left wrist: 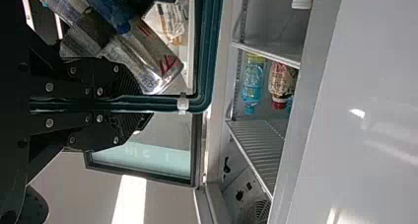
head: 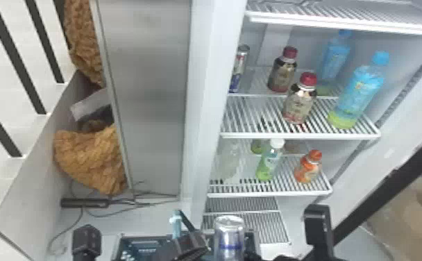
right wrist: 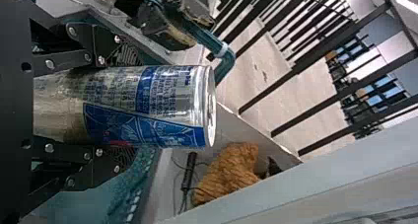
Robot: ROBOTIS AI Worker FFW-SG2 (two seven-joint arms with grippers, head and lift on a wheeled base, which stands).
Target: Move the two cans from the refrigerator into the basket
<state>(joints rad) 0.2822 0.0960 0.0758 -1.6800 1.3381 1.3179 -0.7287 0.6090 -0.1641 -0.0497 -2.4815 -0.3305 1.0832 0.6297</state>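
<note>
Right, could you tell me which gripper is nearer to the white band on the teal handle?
Left: the left gripper grips the teal handle just short of the white band; the right gripper is farther off, to its right, around the silver-and-blue can.

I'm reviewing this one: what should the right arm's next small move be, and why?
Probably lower the can a little further into the basket before letting go. The right gripper has its fingers on both sides of the can, which overlaps the basket's right part in the head view, while the left gripper holds the handle.
</note>
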